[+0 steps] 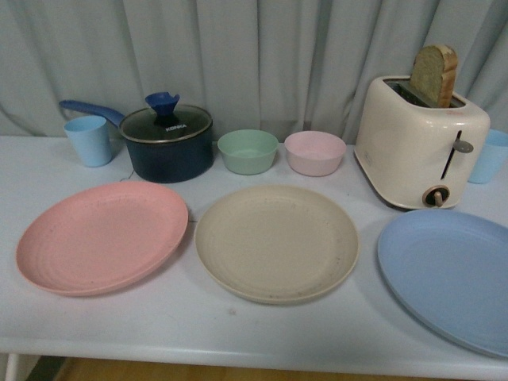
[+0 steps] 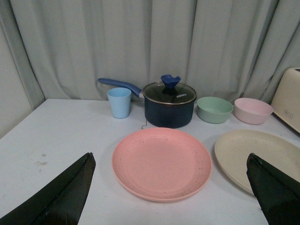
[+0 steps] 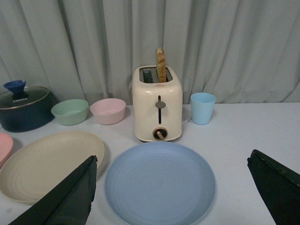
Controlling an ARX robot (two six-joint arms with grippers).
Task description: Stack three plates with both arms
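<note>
**White table, three plates lying flat and apart: the lifts are where it can go wrong**

You've got a white table (image 1: 238, 329) with a grey curtain (image 1: 262, 55) behind it, and nothing is stacked yet. Take the beige plate (image 1: 276, 242) as your centre. The pink plate (image 1: 101, 236) lies just beside it on your left arm's side. The blue plate (image 1: 452, 274) lies on the other side, a little further off, with its outer rim running out of the front view. Behind the beige plate stand the green bowl (image 1: 248, 151) and the pink bowl (image 1: 314, 152). Back-left of it are the lidded pot (image 1: 167, 147) and a blue cup (image 1: 88, 140). Back-right of it is the toaster (image 1: 421, 143) with a bread slice (image 1: 434, 74) up, very close to the blue plate's back rim.

Your left gripper (image 2: 169, 157) points forward, short of the pink plate, fingers spread wide and holding nothing. The right gripper (image 3: 173, 155) is the same, wide apart and short of the blue plate.

Here are the risks as I judge them. These plates are shallow and sit flat, so a finger may skate over a rim instead of getting under it. That would shove the pink plate into the beige plate, or the blue one against the toaster. Pinching a plate by one edge could let it tilt and slip out. Both arms also have to end up at the beige plate, and if you bring them in together they may clash above it. Take them one at a time.
</note>
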